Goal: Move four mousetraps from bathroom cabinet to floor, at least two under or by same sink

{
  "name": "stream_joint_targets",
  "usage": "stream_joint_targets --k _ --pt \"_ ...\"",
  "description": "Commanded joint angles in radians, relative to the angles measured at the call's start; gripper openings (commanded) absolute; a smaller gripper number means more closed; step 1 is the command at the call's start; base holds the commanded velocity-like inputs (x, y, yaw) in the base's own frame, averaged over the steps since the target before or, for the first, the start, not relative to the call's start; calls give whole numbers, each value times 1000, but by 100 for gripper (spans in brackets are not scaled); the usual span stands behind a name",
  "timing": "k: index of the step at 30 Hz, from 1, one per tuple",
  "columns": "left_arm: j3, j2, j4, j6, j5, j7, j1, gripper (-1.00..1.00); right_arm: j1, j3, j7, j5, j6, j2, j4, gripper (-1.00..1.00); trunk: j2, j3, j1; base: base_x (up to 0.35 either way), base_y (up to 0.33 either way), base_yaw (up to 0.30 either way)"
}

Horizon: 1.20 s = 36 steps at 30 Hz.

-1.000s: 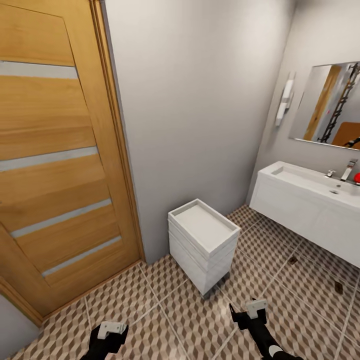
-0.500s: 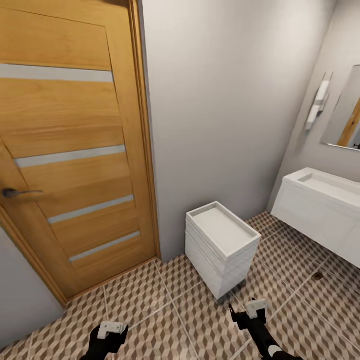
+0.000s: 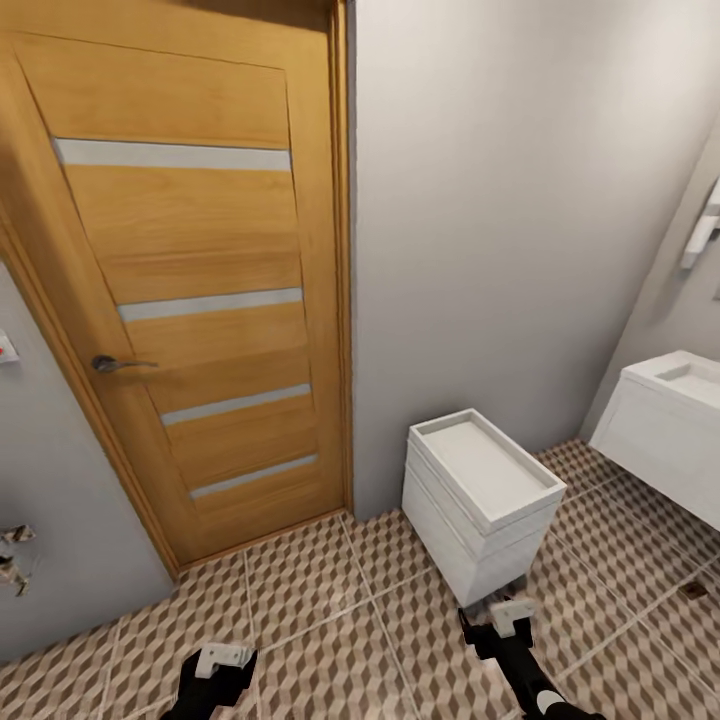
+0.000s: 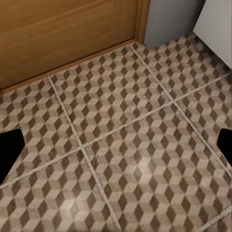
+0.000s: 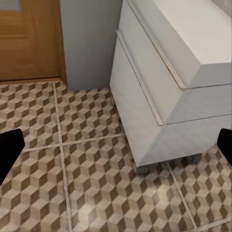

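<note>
Both grippers hang low over the bathroom floor (image 3: pixel 330 600), its cube-patterned tiles running from the door to the sink. In the head view the left gripper (image 3: pixel 222 660) and the right gripper (image 3: pixel 510 612) sit at the bottom edge, well apart from each other. Each wrist view shows the dark fingertips (image 4: pixel 9 147) at opposite edges of the picture with bare tile between them, so both pairs of fingers (image 5: pixel 8 147) are spread wide and hold nothing.

One small dark mousetrap (image 3: pixel 692 589) lies on the tiles at the far right of the head view, below the front edge of the white wall-hung sink (image 3: pixel 665 420); its details are too small to make out. It is well away from the right gripper.

Just ahead of the right gripper stands a white drawer unit (image 3: pixel 478 500) on small casters (image 5: pixel 141 169), near the grey wall (image 3: pixel 500 200). To the left is the closed wooden door (image 3: pixel 190 300) with a metal lever handle (image 3: pixel 118 365).
</note>
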Motion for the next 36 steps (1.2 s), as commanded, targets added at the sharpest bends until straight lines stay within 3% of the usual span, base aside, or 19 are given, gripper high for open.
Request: stream_joint_targets --k 1,36 --pt "0 0 0 0 0 0 0 100 0 0 0 0 0 0 0 100 0 1 0 -80 0 275" --pt "0 -1 0 0 0 0 0 100 3 0 -23 0 0 12 1 100 0 20 0 -52 0 275"
